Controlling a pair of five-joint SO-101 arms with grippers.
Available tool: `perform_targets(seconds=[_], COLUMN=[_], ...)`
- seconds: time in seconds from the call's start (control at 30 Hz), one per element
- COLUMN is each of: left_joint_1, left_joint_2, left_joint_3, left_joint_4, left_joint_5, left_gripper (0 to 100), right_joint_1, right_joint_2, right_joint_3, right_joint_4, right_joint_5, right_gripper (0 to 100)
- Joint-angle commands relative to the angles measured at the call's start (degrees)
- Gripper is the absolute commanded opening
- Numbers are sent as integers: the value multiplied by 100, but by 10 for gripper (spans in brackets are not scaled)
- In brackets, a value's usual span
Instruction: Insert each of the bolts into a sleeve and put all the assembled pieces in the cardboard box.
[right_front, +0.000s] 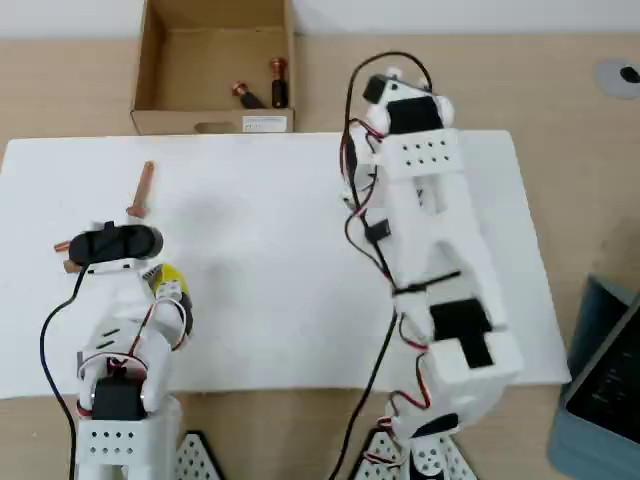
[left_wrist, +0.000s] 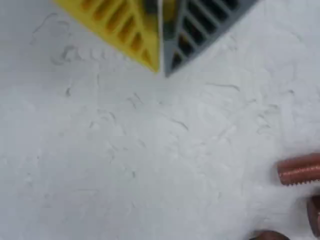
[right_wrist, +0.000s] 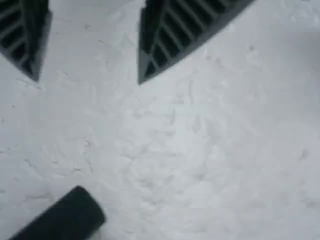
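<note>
High view: cardboard box (right_front: 145, 70) at far edge of the surface (right_front: 270, 290), with two assembled pieces (right_front: 278, 85) inside, copper bolts in black sleeves. A loose copper bolt (right_front: 143, 187) lies far-left on the white surface.

Left wrist view: left tool (left_wrist: 161, 67) tips together, empty. A threaded bolt end (left_wrist: 300, 170) lies near.

Right wrist view: right tool (right_wrist: 89, 75) fingers apart over the surface, with a black sleeve (right_wrist: 65, 217) lying near.

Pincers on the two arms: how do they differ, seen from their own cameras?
The left pincer has one yellow and one grey finger; the right pincer has two dark ones. The left pincer's tips meet, the right pincer's stand apart. A copper bolt lies near the left, a black sleeve near the right. Both hang over the white mat, holding nothing.
</note>
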Motion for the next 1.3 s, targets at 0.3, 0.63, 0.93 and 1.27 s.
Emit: perform_targets(seconds=[0.3, 0.63, 0.93, 1.27], left_joint_1=[0, 0, 0, 0], left_joint_2=[-57, -57, -57, -57], left_joint_3=[70, 70, 70, 70], left_joint_4=[44, 44, 44, 44], left_joint_5=[0, 0, 0, 0], left_gripper=[2, 2, 2, 2], right_joint_1=[330, 426, 462, 462], right_joint_2=[1516, 2510, 3002, 3433], right_joint_3=[-945, -1868, -1921, -1930], right_joint_4=[-105, -70, -97, -97], right_joint_5=[-580, -536, -563, -536], right_gripper=[148, 148, 147, 82])
